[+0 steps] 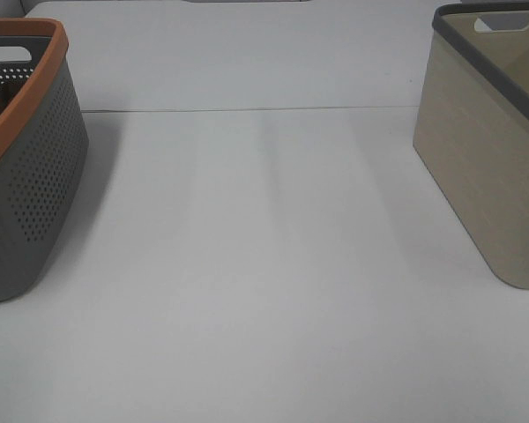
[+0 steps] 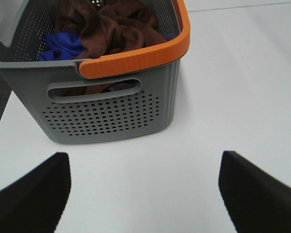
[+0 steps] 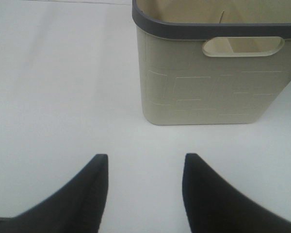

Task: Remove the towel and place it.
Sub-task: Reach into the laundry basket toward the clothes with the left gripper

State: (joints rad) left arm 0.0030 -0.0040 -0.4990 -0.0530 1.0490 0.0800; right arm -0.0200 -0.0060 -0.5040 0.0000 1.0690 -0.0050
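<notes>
White table point(image 1: 264, 264); towel point(image 2: 121, 29) bunched in grey basket point(image 2: 106, 116); left hand point(image 2: 144, 154) spread wide, empty; right hand point(image 3: 145, 155) parted, empty.

- The grey basket point(image 2: 106, 114) looks like hard matt plastic, its walls pierced with rows of small round holes.
- Its orange rim point(image 2: 136, 58) looks like plastic too, with a slight sheen and fine ribbing.
- The towel point(image 2: 116, 29) is soft, plush brown cloth with a fuzzy nap.
- The blue cloth point(image 2: 63, 46) beside it looks similarly soft.
- The beige basket point(image 3: 208, 92) is smooth matt plastic with faint raised lines moulded into the wall.
- Its dark grey rim point(image 3: 184, 30) is smooth and matt.
- The table point(image 1: 264, 264) is white, smooth and matt.
- The left gripper point(image 2: 144, 155) and right gripper point(image 3: 146, 156) look black and matt.
</notes>
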